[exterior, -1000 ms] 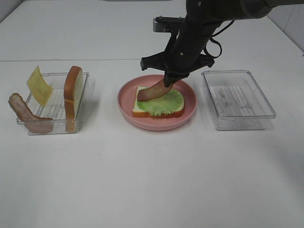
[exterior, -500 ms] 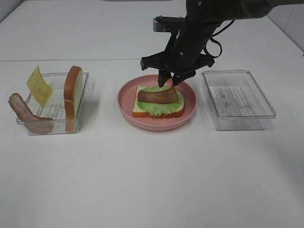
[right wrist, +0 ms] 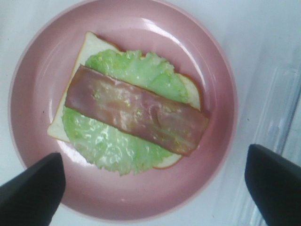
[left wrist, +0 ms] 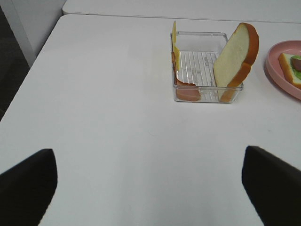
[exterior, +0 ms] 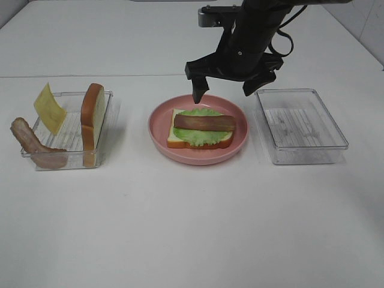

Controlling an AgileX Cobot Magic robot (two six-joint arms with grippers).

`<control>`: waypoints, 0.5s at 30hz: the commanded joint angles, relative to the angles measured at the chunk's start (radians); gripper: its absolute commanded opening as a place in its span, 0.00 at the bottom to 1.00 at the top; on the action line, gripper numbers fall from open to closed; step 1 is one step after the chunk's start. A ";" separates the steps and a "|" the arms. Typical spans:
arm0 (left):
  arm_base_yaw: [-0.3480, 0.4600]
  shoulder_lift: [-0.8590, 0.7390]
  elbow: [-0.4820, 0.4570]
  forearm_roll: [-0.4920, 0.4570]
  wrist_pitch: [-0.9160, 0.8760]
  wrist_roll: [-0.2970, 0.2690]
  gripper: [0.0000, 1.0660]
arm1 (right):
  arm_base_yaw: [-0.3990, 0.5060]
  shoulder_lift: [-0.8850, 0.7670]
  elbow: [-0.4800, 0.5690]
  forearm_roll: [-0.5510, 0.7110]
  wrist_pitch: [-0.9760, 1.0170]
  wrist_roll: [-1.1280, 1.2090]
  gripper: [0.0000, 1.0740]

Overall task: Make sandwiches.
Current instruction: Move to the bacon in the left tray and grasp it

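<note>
**Desk:** What is lying nearest to you?

**Me:** A wide band of white table (exterior: 180, 228) is running along the whole near side. My left gripper (left wrist: 150, 188) is hanging over it, fingers spread wide and gripping nothing, facing the left tray (exterior: 72, 94).

**Desk:** And the middle row?

**Me:** In that tray a spare bacon (exterior: 30, 144) is drooping over the near-left rim, a cheese square (exterior: 49, 108) is leaning at the left wall, and a spare bread slice (exterior: 93, 117) is standing on edge along the right wall. The pink plate (exterior: 157, 129) is sitting centre, well apart from the left tray. The half-built sandwich (exterior: 177, 139) is lying on it: bread, lettuce (exterior: 204, 137), one bacon strip (exterior: 204, 122) flat on top. The right tray (exterior: 300, 129) is sitting just beside the plate.

**Desk:** Right gripper?

**Me:** My right gripper (exterior: 222, 93) is hovering above the plate's far rim, fingers released, clear of the bacon strip.
</note>
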 commanded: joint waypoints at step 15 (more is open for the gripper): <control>0.002 -0.016 0.005 -0.005 -0.014 0.005 0.96 | -0.381 -0.131 -0.005 0.021 0.282 -0.116 0.92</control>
